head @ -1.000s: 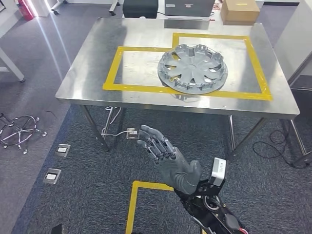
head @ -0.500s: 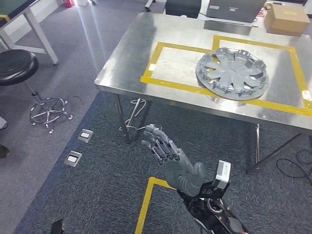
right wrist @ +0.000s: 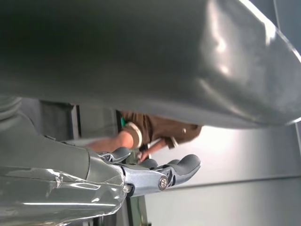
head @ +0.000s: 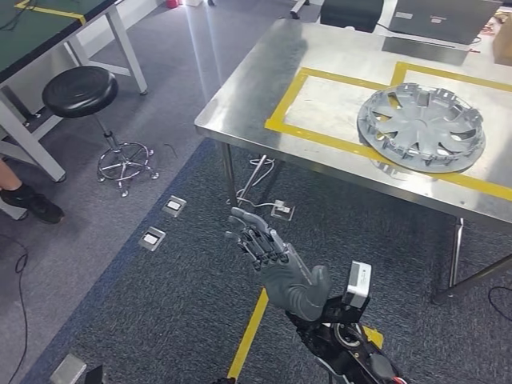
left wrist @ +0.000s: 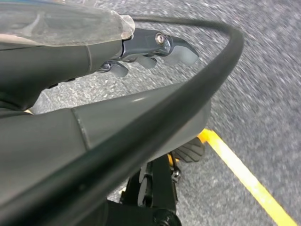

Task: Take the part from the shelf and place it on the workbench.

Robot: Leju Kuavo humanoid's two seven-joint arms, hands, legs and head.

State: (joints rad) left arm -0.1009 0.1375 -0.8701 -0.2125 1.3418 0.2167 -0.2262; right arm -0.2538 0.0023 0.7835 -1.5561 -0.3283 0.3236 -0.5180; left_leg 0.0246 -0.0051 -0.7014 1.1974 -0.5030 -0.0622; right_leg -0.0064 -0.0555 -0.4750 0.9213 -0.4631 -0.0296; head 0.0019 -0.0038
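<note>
Nearest the body, the right hand (head: 274, 260) hangs over the dark grey carpet (head: 181, 320), fingers (head: 257, 240) stretched forward and apart, grasping nothing; the right wrist view shows the same loose, released fingers (right wrist: 177, 167) with a person's brown sleeve (right wrist: 160, 129) behind them. The left hand (left wrist: 142, 52) appears in its own wrist view above the carpet and a strip of yellow floor tape (left wrist: 245, 176); its fingertips look extended and bare, but how far it is spread I cannot tell

Further out and to the right stands the steel worktop (head: 254, 104), marked with a yellow taped frame (head: 290, 92). The silver-grey round plastic wheel cover (head: 422, 128), the task's part, lies flat on it, straddling the frame's near tape line, well apart from either hand. It lies ahead and to the right of the right hand, so that arm is the nearer one. A flat disc has no long axis to line up with

With the part already lying on the worktop, the placing looks done. Beyond, to the left, a black round stool (head: 80, 90) stands by another table (head: 36, 32)
</note>
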